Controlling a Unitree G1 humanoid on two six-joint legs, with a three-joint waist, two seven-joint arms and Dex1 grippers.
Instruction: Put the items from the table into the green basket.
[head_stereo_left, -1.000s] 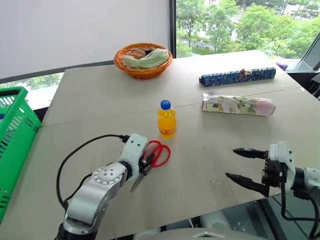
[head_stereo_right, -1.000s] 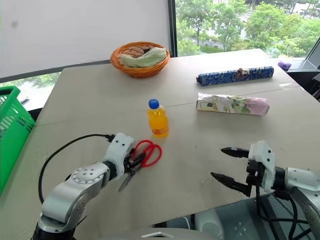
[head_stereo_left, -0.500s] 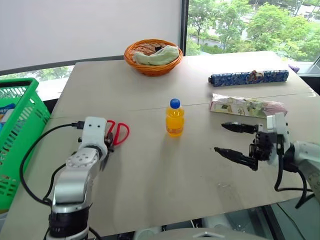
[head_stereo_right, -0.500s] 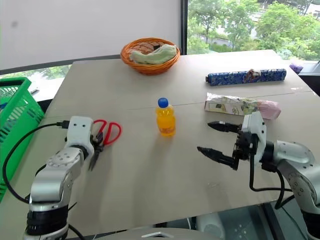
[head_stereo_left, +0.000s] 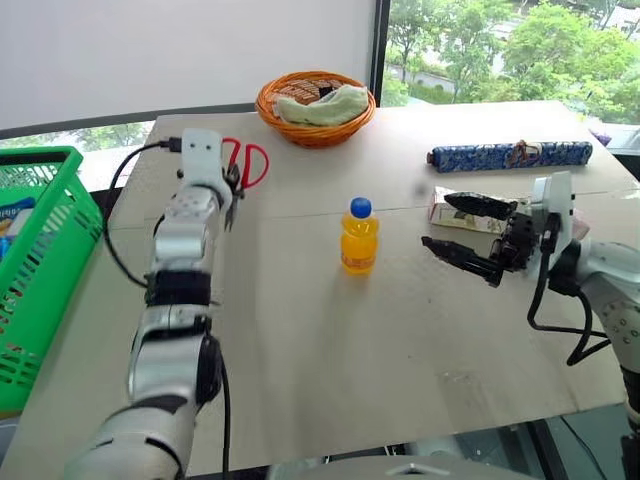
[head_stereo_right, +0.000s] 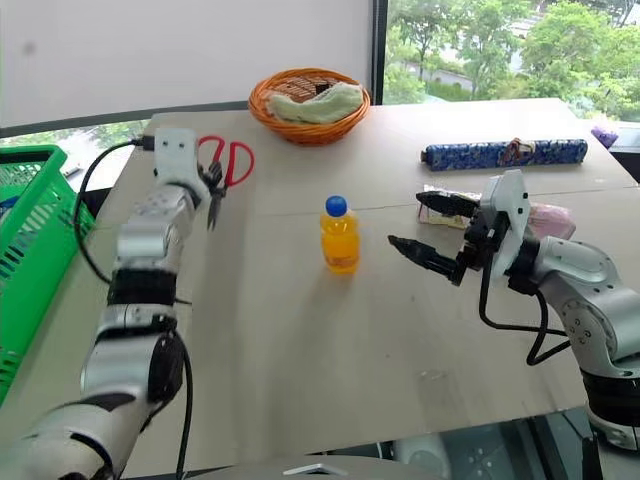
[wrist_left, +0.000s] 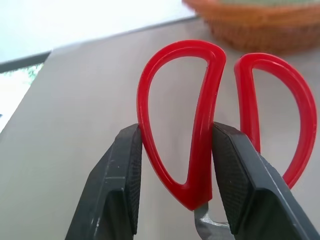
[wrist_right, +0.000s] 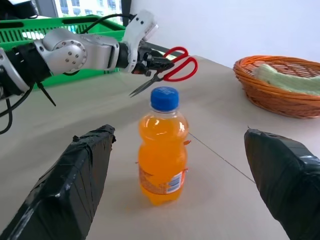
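Observation:
My left gripper is shut on one red loop of the scissors and holds them in the air over the far left of the table, blade hanging down. In the left wrist view both fingers clamp that scissors handle. The orange bottle with a blue cap stands mid-table. My right gripper is open, level and just right of the bottle, which stands a little beyond its fingers in the right wrist view. Behind it lies the floral packet, partly hidden. The blue roll lies further back. The green basket stands at the left.
An orange wicker bowl with a pale cloth sits at the table's far edge. The basket holds a blue and white pack. A window with trees outside lies beyond the table.
My left arm has stretched forward and up, lifting the scissors off the table. My right gripper has risen and moved closer to the bottle, still open. The camera view has shifted too.

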